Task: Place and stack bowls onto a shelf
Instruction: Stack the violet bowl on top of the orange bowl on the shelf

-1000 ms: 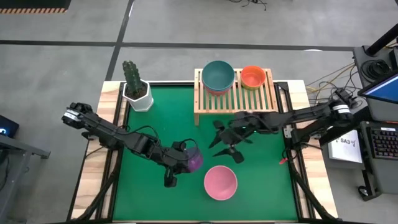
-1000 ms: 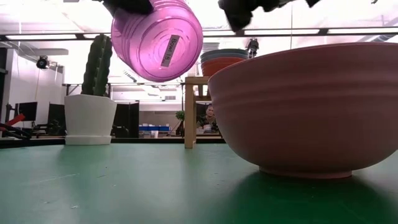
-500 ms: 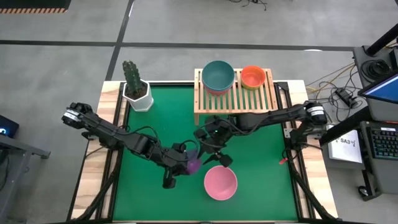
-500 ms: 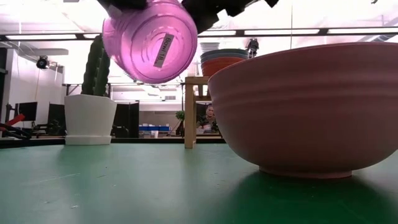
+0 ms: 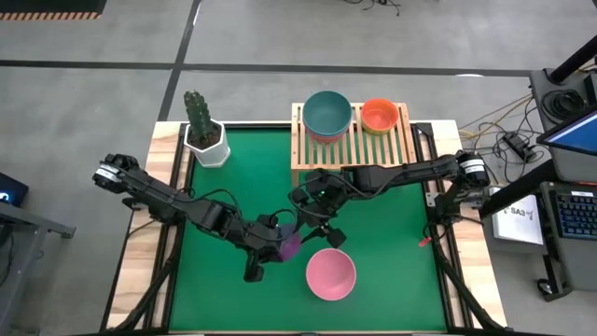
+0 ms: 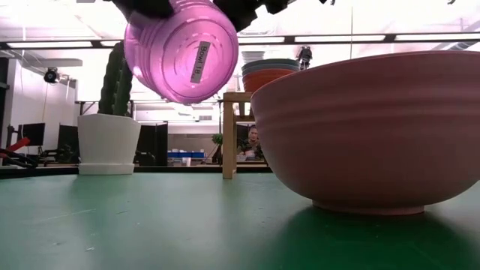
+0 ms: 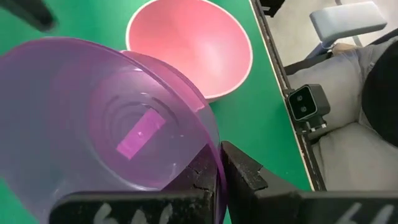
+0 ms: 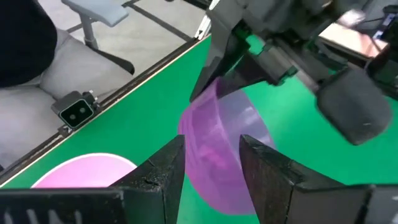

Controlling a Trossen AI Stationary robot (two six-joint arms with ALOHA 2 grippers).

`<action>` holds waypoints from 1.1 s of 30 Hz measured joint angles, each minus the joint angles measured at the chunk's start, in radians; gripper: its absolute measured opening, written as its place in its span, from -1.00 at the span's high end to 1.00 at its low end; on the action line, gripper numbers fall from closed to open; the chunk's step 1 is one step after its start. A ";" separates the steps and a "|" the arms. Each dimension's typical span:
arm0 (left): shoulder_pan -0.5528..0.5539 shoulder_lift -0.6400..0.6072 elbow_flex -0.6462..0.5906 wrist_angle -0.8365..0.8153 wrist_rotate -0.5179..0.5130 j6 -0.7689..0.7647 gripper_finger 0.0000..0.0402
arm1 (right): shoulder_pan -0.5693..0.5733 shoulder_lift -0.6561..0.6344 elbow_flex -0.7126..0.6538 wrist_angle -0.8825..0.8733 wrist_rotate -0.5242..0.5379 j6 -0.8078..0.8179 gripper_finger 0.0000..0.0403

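My left gripper (image 5: 273, 245) holds the purple bowl (image 5: 290, 245) up in the air over the near middle of the table; the low view shows the bowl (image 6: 180, 49) tilted, with its underside facing the camera. My right gripper (image 5: 312, 224) reaches in from the right and is open, one finger on each side of the purple bowl (image 8: 217, 149). A pink bowl (image 5: 331, 273) rests upright on the mat. The shelf (image 5: 353, 149) carries a teal-topped stack (image 5: 326, 113) and a red-orange bowl (image 5: 379, 115). My left gripper (image 7: 219, 163) is shut on the purple bowl's rim (image 7: 208, 146), one finger inside the bowl and one outside. The bowl is lifted clear of the table and tilted on its side. My right gripper: whether its fingers (image 8: 155, 171) touch the purple bowl I cannot tell.
A white cactus pot (image 5: 206, 140) stands at the far left corner of the green mat. The pink bowl (image 6: 375, 127) sits just right of the held bowl, near the front edge. Wooden table edges flank the mat; a chair and a camera lie beyond.
My right gripper has moved from in front of the shelf toward the table's left and near edge, up to the purple bowl, and now straddles it. The purple bowl has stayed aloft in my left gripper and shifted slightly left.
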 joint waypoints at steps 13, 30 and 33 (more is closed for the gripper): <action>0.000 0.000 0.001 0.030 0.002 0.054 1.00 | 0.000 0.031 0.000 -0.001 0.040 -0.017 0.21; 0.007 0.000 0.001 0.026 0.013 0.057 1.00 | 0.000 0.053 0.000 -0.003 -0.088 -0.083 0.91; 0.008 0.000 0.002 0.031 -0.002 0.049 0.96 | 0.001 0.053 0.000 -0.010 -0.095 -0.086 0.95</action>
